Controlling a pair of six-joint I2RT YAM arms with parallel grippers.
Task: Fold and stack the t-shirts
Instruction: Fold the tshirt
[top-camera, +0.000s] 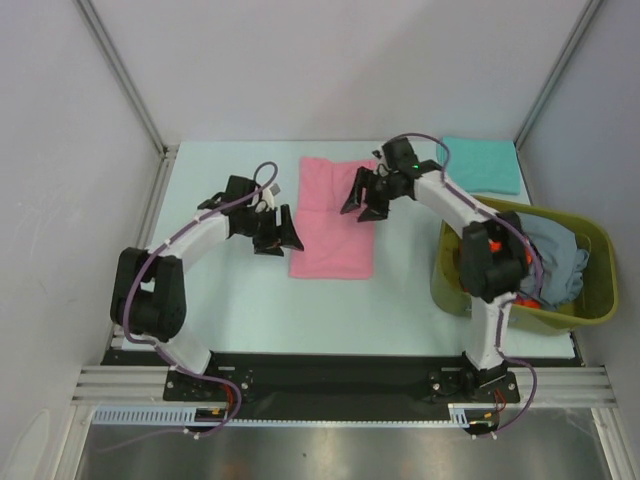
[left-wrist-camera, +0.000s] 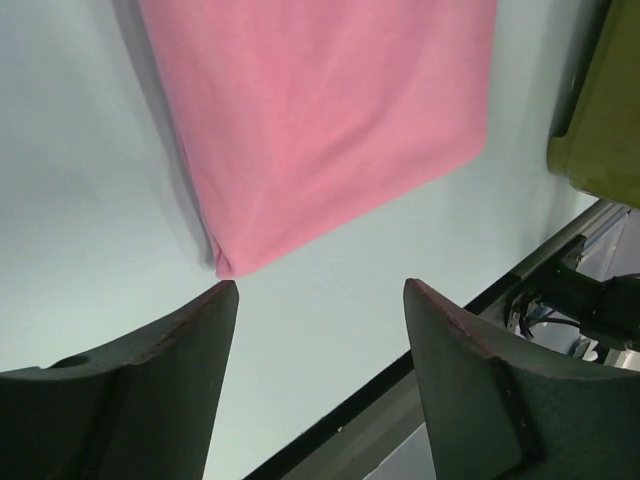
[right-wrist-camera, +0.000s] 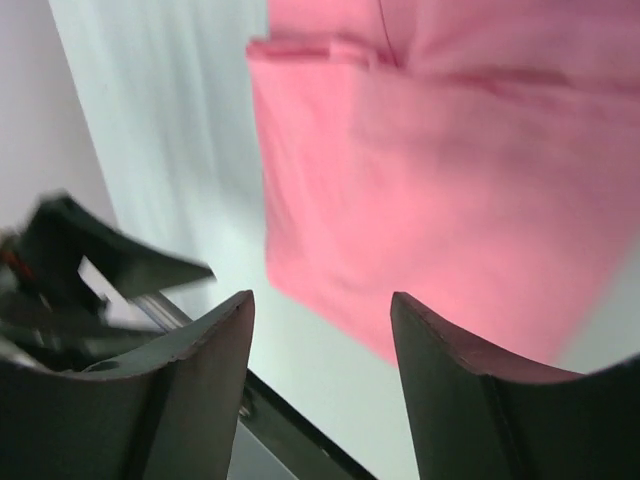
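A pink t-shirt (top-camera: 331, 222) lies folded into a long rectangle at the middle of the table, also seen in the left wrist view (left-wrist-camera: 330, 120) and the right wrist view (right-wrist-camera: 440, 170). My left gripper (top-camera: 279, 234) hovers just off its left edge, open and empty (left-wrist-camera: 320, 290). Over the shirt's upper right edge my right gripper (top-camera: 362, 198) stands open with nothing in it (right-wrist-camera: 322, 298). A folded teal t-shirt (top-camera: 480, 165) rests at the back right. Grey-blue (top-camera: 555, 262) and orange-red (top-camera: 527, 301) t-shirts sit bunched in the basket.
An olive-green plastic basket (top-camera: 598, 270) stands at the table's right side, beside the right arm; its corner shows in the left wrist view (left-wrist-camera: 600, 110). Grey walls enclose the table on three sides. A black rail (top-camera: 330, 372) runs along the near edge.
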